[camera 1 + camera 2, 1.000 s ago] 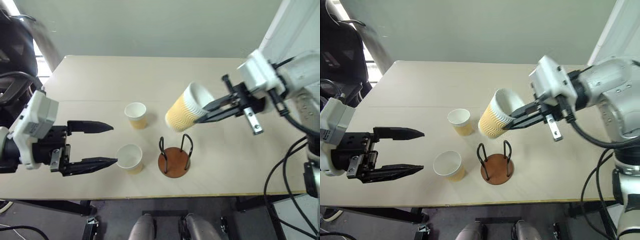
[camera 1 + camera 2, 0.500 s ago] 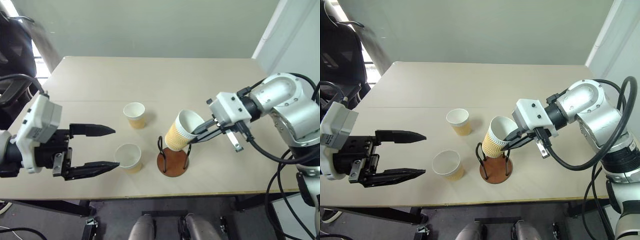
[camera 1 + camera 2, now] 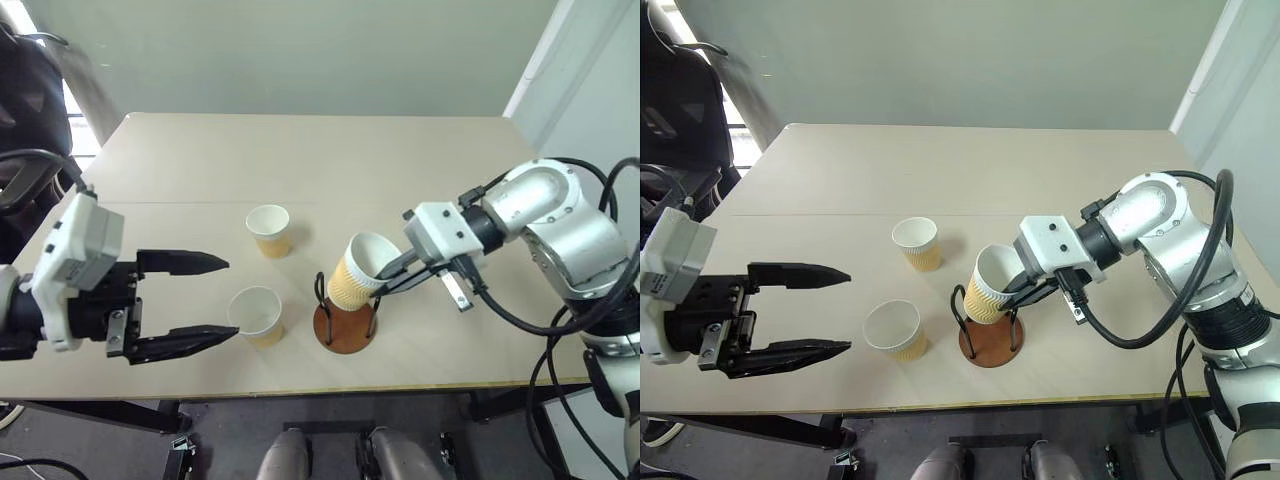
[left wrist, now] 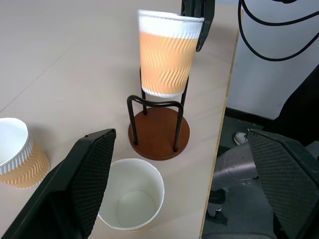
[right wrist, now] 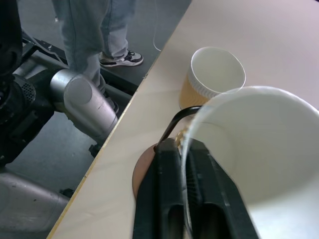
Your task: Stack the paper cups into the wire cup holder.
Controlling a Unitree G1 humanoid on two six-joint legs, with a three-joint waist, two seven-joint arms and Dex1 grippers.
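tan ribbed cups [image 3: 352,270] (white inside)

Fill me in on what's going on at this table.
The right gripper pinches the rim of a paper cup between its fingers and holds it, tilted, between the black wire loops of the wire cup holder; its bottom hangs above the disc base. Two more cups stand upright on the table, one near the front edge and one further back. The left gripper is open beside the front cup.
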